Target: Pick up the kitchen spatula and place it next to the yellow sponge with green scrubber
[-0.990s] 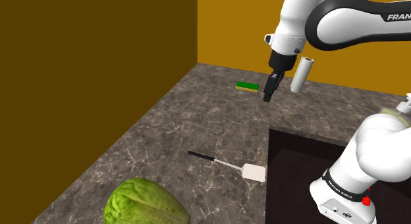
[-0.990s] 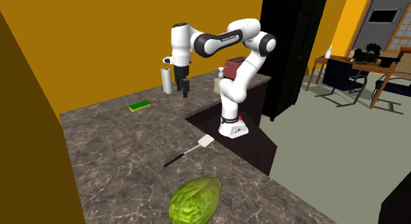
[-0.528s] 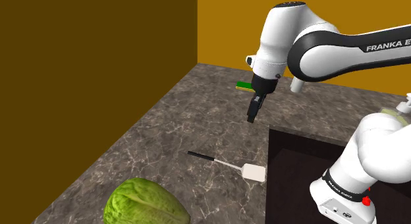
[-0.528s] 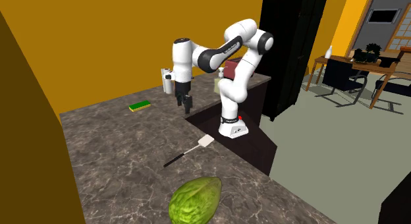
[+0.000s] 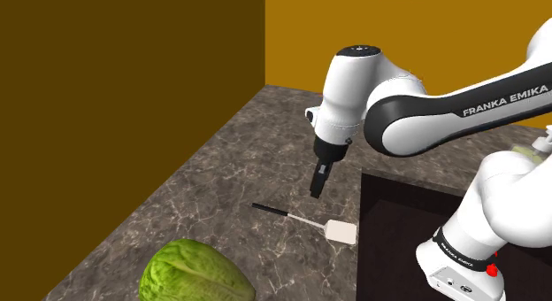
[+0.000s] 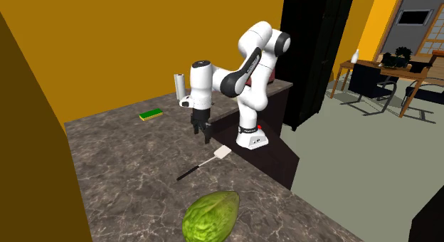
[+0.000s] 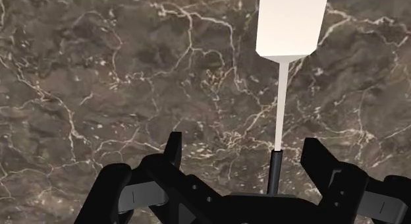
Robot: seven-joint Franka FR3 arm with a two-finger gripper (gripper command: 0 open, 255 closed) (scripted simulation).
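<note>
The spatula [image 5: 310, 223] lies flat on the dark marbled counter [image 5: 221, 166], its white blade [image 6: 223, 152] near the counter's edge and its black handle [image 6: 186, 174] pointing away from it. My gripper [image 5: 316, 186] hangs open just above the spatula, holding nothing. In the wrist view the white blade [image 7: 292, 22], thin shaft and black handle [image 7: 274, 170] run between the spread fingers [image 7: 173, 150] without touching them, the gripper [image 7: 247, 151] being above the handle end. The yellow sponge with green top [image 6: 151, 114] rests further back on the counter, near the wall.
A large green cabbage [image 5: 195, 273] sits at the counter's near end. A white roll [image 6: 179, 86] stands upright by the back wall. A dark recess [image 5: 398, 219] beside the spatula's blade holds the arm's stand. Orange walls border the counter.
The arm has swung away from the sponge and the white roll and come down toward the spatula. The fingers stayed open. The spatula has not moved.
</note>
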